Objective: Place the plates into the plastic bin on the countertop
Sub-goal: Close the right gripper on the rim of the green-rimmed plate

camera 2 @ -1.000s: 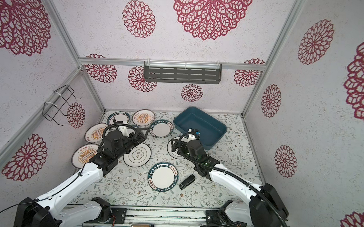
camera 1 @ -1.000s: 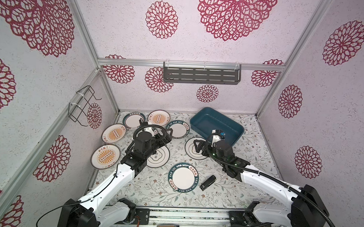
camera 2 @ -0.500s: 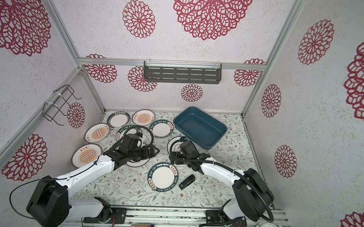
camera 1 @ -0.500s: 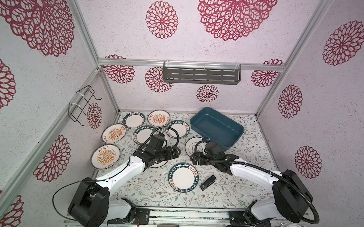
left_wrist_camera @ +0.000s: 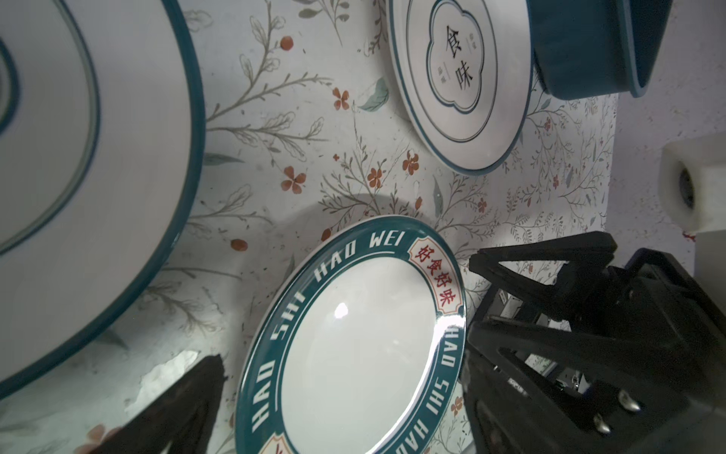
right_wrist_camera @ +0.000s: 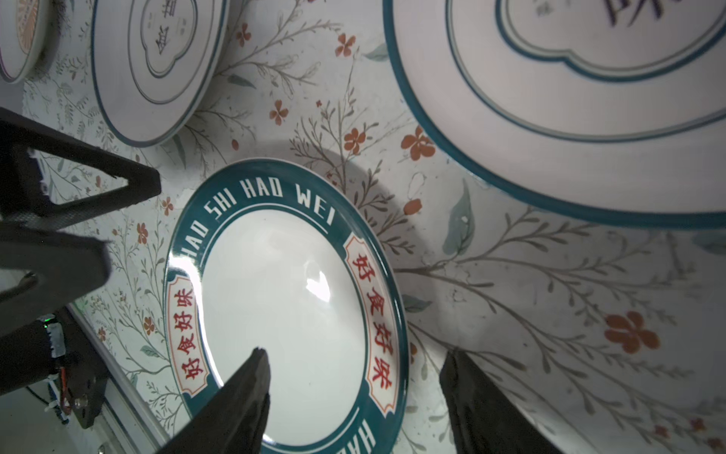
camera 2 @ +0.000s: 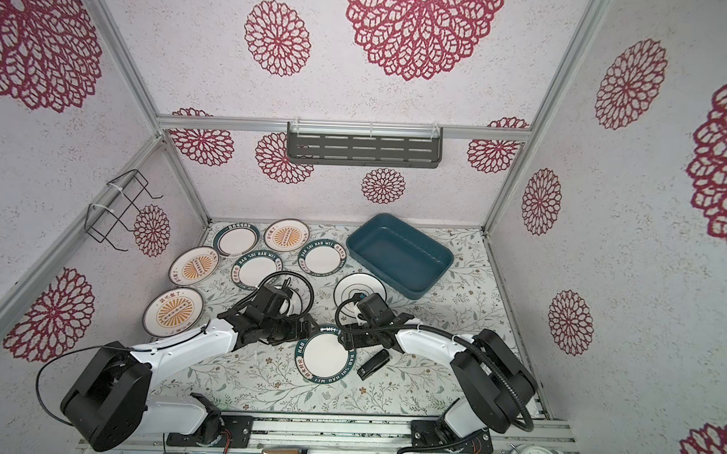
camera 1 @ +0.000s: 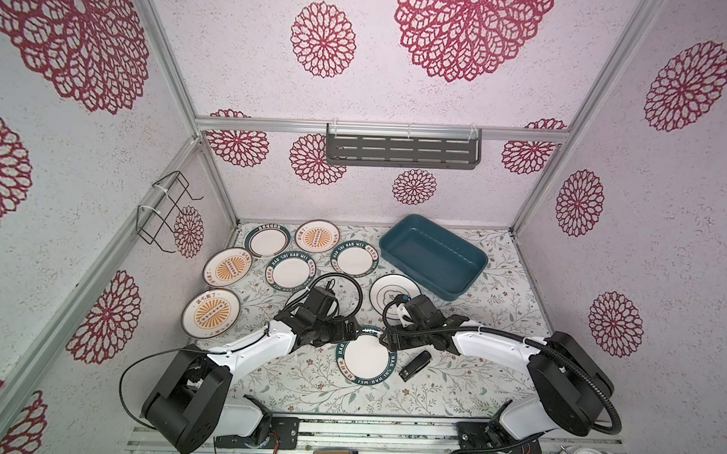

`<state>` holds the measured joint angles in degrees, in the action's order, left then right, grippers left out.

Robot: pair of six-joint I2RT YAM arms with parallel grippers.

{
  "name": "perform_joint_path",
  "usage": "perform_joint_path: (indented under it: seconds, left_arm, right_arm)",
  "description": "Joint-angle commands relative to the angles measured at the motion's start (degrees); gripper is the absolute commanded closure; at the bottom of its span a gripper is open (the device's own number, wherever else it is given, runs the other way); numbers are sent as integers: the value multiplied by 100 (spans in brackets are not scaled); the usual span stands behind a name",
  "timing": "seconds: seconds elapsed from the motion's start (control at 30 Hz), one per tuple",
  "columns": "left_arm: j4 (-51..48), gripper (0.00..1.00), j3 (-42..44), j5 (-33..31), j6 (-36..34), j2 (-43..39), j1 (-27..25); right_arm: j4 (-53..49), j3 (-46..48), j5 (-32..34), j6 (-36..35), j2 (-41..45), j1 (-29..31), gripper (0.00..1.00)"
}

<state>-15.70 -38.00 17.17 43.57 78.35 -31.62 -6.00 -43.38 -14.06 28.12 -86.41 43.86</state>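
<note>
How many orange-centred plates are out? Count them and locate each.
3, all left of centre: back plate, middle plate, front plate. None looks hidden.

In both top views the left arm [camera 1: 249, 351] lies low, reaching from 7 o'clock toward 2 o'clock. The right arm [camera 1: 495, 345] reaches toward 9 o'clock. The left hand [camera 1: 350, 332] and right hand [camera 1: 385, 341] nearly meet tip to tip, both with fingers spread.
</note>
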Motion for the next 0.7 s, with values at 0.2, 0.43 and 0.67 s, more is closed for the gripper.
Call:
perform_joint_path:
  seconds: [0.2,0.43,0.67]
  left_arm:
    - [296,3,310,169,72,49,-11]
    - [553,3,424,228,207,184,-13]
    - [910,3,529,363,384,347,-17]
  right_arm:
    - [172,216,-296,46,-51,59,31]
    - [546,385,-553,215,-112,68,36]
    - [946,445,-872,359,-293,70,51]
